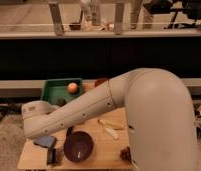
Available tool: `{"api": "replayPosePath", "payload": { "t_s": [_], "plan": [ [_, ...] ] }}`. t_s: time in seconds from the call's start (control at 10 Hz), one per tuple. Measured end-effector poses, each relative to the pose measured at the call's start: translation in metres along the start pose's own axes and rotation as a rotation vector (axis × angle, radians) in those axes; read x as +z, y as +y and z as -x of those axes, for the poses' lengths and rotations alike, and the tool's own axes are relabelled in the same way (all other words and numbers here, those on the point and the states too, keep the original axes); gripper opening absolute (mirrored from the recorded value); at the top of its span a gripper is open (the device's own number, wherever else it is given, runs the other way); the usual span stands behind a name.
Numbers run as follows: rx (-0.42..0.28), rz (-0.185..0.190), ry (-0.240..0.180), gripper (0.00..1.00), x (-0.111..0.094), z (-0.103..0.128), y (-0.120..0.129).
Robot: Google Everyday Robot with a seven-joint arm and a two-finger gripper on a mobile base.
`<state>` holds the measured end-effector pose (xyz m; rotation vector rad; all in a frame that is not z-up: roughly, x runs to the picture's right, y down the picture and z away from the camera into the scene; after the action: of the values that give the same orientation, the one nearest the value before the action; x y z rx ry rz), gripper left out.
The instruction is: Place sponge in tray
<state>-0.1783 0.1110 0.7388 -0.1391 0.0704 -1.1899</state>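
Reaching across the table, the arm puts its gripper in front of the green tray, well above the blue sponge. Whether it grips cannot be told. The tray sits far left.

No readable text.
No lettering, label or number is legible anywhere; the gripper hangs at the frame's lower left.

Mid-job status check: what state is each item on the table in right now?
Green plastic tray: far left of the wooden table, holds the ball, no sponge.
Small orange ball: lying inside the tray.
Blue-grey sponge: near-left table edge, outside the tray.
Dark purple round bowl: upright, looks empty.
Gripper: well above the table, in front of the tray.
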Motion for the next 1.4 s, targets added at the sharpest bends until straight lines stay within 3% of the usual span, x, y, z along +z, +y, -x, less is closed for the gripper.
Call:
{"api": "replayPosePath", "payload": {
  "t_s": [1.4],
  "plan": [
    [-0.045,-0.102,0.027,0.80,0.042,0.009,-0.029]
  ]
}}
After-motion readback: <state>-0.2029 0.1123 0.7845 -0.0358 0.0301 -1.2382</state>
